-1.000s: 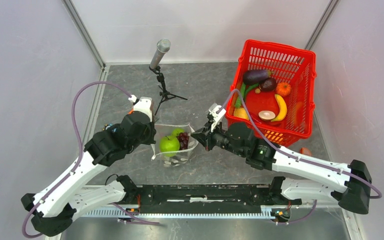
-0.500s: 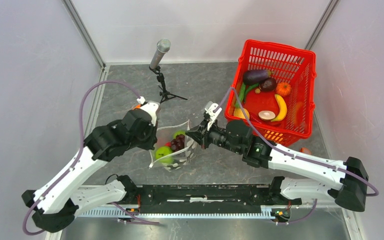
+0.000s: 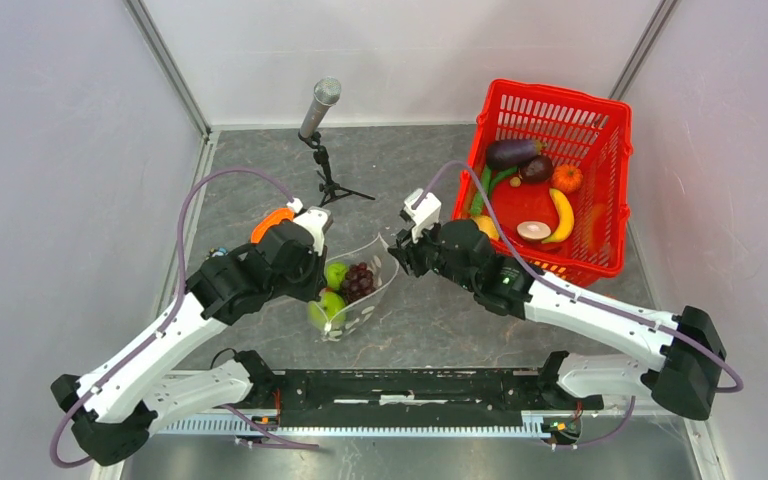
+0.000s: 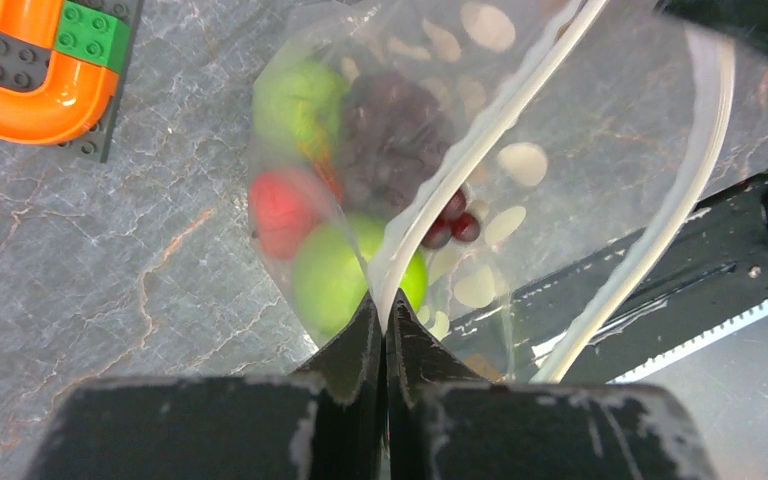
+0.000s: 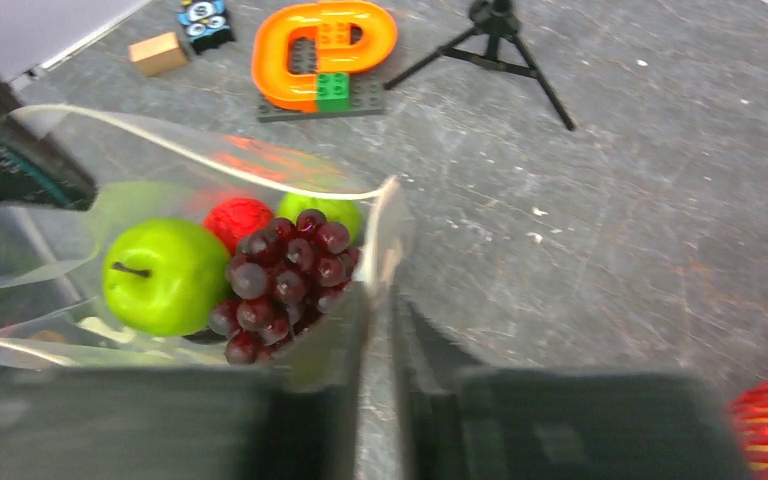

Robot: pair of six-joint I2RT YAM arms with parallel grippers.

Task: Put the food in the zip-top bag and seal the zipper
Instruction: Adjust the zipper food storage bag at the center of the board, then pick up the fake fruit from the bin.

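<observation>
Clear polka-dotted zip-top bag (image 3: 375, 300) is held left of the red plastic mesh basket (image 3: 550, 100), plastic toy fruit (image 5: 165, 275) inside, mouth gaping. Your left claw (image 4: 380, 315) clamps a rim end and your right claw is letting go of the other. Keep the left claw closed on the clear zipper strip (image 4: 480, 150) while the right one opens.

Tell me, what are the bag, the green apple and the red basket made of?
The bag looks like thin, shiny clear plastic: the grapes show through it. The green apple seems smooth glossy plastic, probably a toy. The red basket looks like stiff moulded plastic, with slotted walls.
</observation>
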